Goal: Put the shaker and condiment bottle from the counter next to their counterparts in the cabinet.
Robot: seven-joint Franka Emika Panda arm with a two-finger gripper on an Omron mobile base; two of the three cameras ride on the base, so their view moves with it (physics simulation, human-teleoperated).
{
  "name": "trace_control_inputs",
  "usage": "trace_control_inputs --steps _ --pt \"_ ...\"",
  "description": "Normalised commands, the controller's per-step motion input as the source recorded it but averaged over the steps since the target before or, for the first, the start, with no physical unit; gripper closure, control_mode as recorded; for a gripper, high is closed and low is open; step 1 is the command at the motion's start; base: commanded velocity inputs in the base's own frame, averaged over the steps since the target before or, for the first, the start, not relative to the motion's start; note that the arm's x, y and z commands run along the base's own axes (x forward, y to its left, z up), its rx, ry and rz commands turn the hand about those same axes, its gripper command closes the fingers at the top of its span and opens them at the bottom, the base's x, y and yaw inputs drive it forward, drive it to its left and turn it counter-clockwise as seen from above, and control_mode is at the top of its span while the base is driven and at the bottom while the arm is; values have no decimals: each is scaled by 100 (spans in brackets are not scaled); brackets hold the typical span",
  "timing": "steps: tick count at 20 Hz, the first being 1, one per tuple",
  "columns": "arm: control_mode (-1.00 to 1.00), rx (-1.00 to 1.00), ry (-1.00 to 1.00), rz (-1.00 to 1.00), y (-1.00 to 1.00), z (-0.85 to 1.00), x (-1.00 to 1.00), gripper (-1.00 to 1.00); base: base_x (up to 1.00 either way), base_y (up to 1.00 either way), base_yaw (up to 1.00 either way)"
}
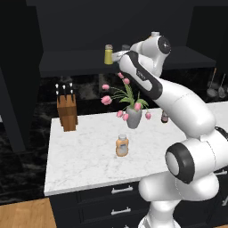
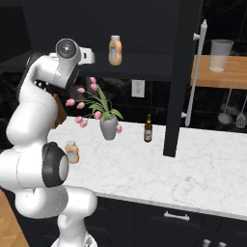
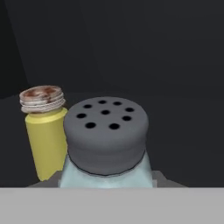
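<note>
Pale blue-grey glass under a dark perforated cap fills the hand view: the shaker (image 3: 105, 144) sits close before the camera with the jaws narrowed on its body, carried up to the cabinet (image 1: 80, 64) shelf so it can join its match. The yellow-green shaker (image 3: 43, 131) stands just beside it, upright, which looks like the reason the arm is reaching in there. The second orange bottle (image 2: 115, 49) waits farther along the shelf, while the condiment bottle (image 1: 122, 145) is upright on the counter (image 1: 84, 156) near the tulip vase (image 1: 133, 116), apparently next in line.
</note>
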Motion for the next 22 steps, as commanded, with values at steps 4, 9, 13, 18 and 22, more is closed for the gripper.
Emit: trace_control_inputs --steps 4,9,13,18,22 --pt "-100 0 0 0 0 -23 14 100 0 0 0" --pt "-100 0 0 0 2 -33 12 100 0 0 0" --pt "-100 0 0 0 9 -26 22 100 0 0 0" --pt "-100 0 0 0 16 -18 30 100 0 0 0" --pt "-100 0 0 0 12 -16 24 100 0 0 0"
